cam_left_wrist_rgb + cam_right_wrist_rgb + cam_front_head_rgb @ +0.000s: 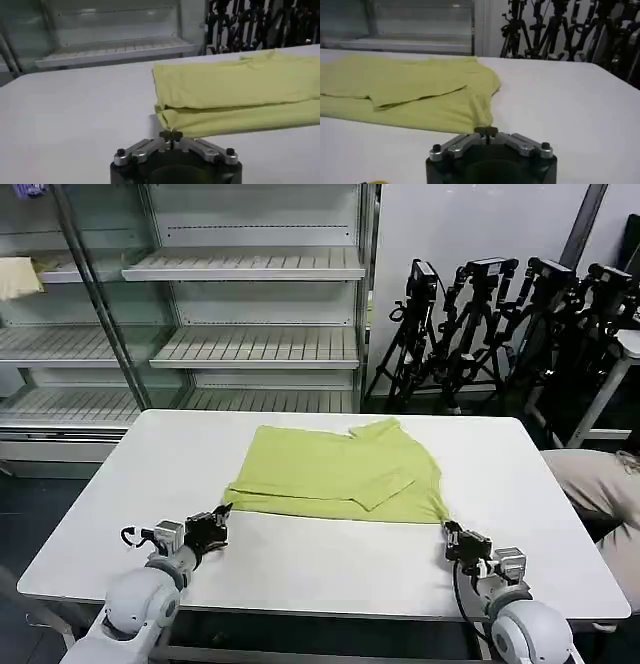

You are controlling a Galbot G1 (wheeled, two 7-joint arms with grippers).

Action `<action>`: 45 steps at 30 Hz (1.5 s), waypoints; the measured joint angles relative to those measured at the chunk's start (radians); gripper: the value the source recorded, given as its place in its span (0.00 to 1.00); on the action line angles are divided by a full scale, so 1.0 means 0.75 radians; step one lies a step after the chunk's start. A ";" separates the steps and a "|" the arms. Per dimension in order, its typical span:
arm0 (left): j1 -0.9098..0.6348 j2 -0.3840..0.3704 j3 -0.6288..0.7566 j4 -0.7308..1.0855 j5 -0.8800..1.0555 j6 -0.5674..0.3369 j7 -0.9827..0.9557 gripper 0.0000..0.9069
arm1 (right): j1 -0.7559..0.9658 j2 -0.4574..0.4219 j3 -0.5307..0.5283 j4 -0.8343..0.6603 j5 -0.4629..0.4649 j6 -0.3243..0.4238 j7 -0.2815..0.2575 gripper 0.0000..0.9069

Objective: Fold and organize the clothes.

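On the white table (330,569), mid-far, lies the lime-green T-shirt (340,474), folded. Left gripper (226,512) sits at its 8 o'clock corner, right gripper (447,529) at 4 o'clock. Wrist views show both sets of fingertips pressed together, pinching the hem.

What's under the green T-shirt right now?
The T-shirt lies partly folded on the white table, its own lower layer showing along the near edge. Anything else beneath is covered.
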 measured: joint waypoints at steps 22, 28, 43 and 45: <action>0.648 -0.044 -0.316 -0.482 0.040 -0.051 0.014 1.00 | -0.602 0.043 0.203 0.431 -0.175 0.102 -0.016 1.00; 0.729 -0.034 -0.401 -0.618 0.065 -0.027 0.026 1.00 | -0.676 0.046 0.277 0.560 -0.191 0.110 -0.012 1.00; 0.298 0.115 -0.242 -0.428 -0.002 -0.012 0.021 1.00 | 0.094 0.121 -0.027 0.144 -0.157 -0.039 0.064 1.00; 0.195 0.121 -0.183 -0.352 -0.016 -0.011 0.019 1.00 | 0.225 0.152 -0.088 0.043 -0.159 -0.051 0.072 1.00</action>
